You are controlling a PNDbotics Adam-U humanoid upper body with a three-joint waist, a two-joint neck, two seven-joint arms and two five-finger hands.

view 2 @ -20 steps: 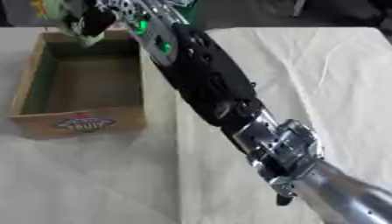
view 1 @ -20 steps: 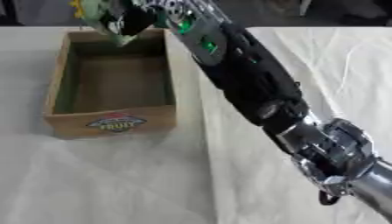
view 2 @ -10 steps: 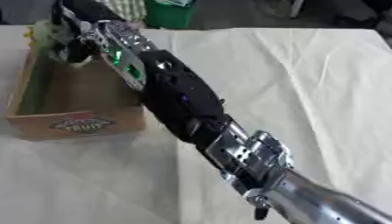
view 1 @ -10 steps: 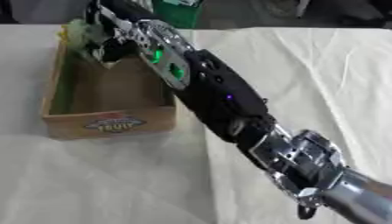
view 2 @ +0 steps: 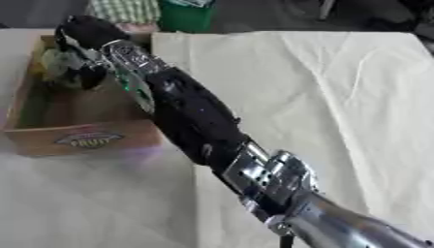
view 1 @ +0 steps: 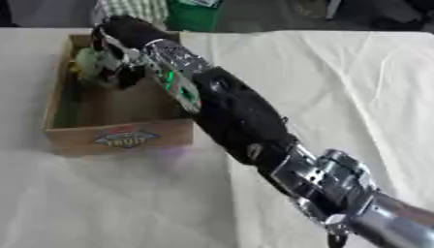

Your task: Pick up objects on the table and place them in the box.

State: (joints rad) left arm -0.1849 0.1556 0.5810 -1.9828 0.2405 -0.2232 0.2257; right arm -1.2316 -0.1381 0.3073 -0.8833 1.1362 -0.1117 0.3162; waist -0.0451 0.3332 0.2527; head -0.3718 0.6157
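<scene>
My right arm reaches from the lower right across the table to the wooden box (view 1: 118, 137) at the left. My right hand (view 1: 118, 58) hangs over the far part of the box with its fingers curled round a pale green object (view 1: 87, 62). The object sits just above the box's inside, near its far left corner. What the green object is I cannot make out. The box's front wall carries a fruit label (view 1: 125, 137). My left hand shows in neither view.
A cream cloth (view 1: 322, 87) covers the table, with folds at the right. Beyond the table's far edge stand a green container (view 1: 191, 14) and a checked cloth (view 1: 127, 9).
The view is nearly the same, with the box at about the same place in the picture. My right hand with the green object has come down from the far rim to over the box's inside.
</scene>
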